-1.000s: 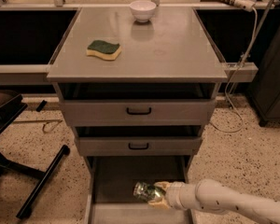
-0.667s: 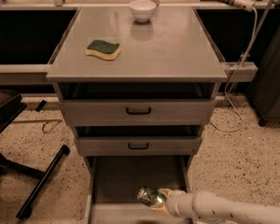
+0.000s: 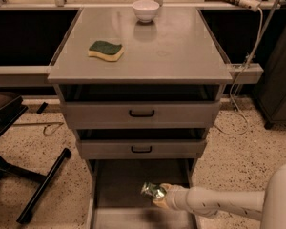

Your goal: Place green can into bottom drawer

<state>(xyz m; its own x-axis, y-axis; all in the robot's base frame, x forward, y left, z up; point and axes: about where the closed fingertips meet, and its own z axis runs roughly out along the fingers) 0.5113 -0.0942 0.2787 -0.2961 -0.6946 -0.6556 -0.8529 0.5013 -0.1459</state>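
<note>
The green can (image 3: 153, 190), small, shiny and dented, is held in my gripper (image 3: 160, 194) inside the open bottom drawer (image 3: 114, 185), over the right part of its flat grey floor. The gripper is shut on the can. My white arm (image 3: 219, 205) comes in from the lower right, low over the drawer. I cannot tell whether the can touches the floor. The drawer's front edge is cut off at the bottom of the view.
Two shallower grey drawers with black handles (image 3: 141, 113) sit above, shut. On the cabinet top lie a green-topped yellow sponge (image 3: 105, 50) and a white bowl (image 3: 146, 10). A black chair base (image 3: 33, 175) stands on the speckled floor at left. A cable (image 3: 243, 80) hangs at right.
My arm has lowered and shifted slightly right, carrying the can deeper down into the bottom drawer. Nothing else has moved.
</note>
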